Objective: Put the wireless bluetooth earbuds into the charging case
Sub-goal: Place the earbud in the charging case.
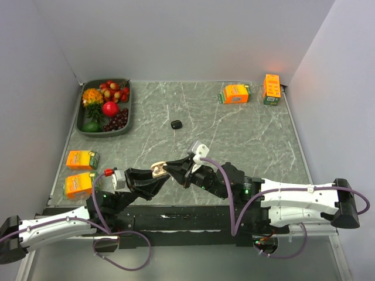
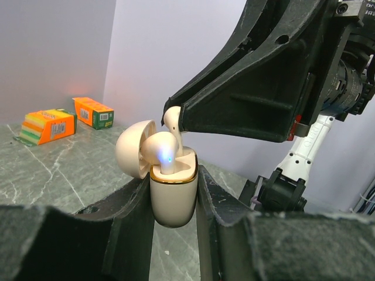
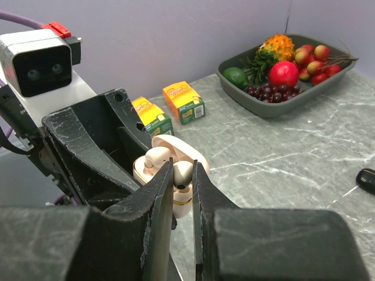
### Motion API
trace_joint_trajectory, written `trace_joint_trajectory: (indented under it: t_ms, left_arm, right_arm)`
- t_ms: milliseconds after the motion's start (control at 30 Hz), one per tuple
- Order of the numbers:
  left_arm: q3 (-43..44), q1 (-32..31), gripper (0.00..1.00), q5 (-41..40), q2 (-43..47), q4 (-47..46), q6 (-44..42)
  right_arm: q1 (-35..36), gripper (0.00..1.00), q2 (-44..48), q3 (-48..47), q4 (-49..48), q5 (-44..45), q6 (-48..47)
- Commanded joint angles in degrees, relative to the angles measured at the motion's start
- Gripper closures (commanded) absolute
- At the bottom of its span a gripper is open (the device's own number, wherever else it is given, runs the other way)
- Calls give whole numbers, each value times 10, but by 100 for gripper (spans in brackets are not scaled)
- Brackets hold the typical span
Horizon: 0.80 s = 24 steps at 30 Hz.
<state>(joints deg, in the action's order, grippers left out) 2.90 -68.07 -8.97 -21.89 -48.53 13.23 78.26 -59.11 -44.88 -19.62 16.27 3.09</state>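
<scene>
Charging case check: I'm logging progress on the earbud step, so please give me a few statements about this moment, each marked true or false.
1. The left gripper holds the charging case with its lid open. True.
2. Both earbuds sit in the case. False: one earbud sits in it, glowing blue; the second earbud is just above it, pinched in the right gripper.
3. A small black object lies on the table, apart from both grippers. True.
4. The fruit tray stands at the table's far right corner. False: it is at the far left corner.
</scene>
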Motion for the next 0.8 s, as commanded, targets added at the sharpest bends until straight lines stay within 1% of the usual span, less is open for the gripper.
trace_joint_trajectory:
  t_ms: [0, 100, 300, 767]
  left_arm:
    - [19, -3, 99, -11, 4, -45, 5]
    - [19, -2, 99, -14, 4, -46, 5]
    - [21, -3, 99, -13, -1, -53, 5]
    - [26, -3, 99, -4, -12, -62, 7]
  right_arm:
    - [4, 84, 20, -6, 15, 23, 2]
    - [3, 84, 27, 1, 9, 27, 4]
    - [4, 76, 28, 1, 12, 31, 10]
    - [6, 79, 15, 0, -12, 17, 5]
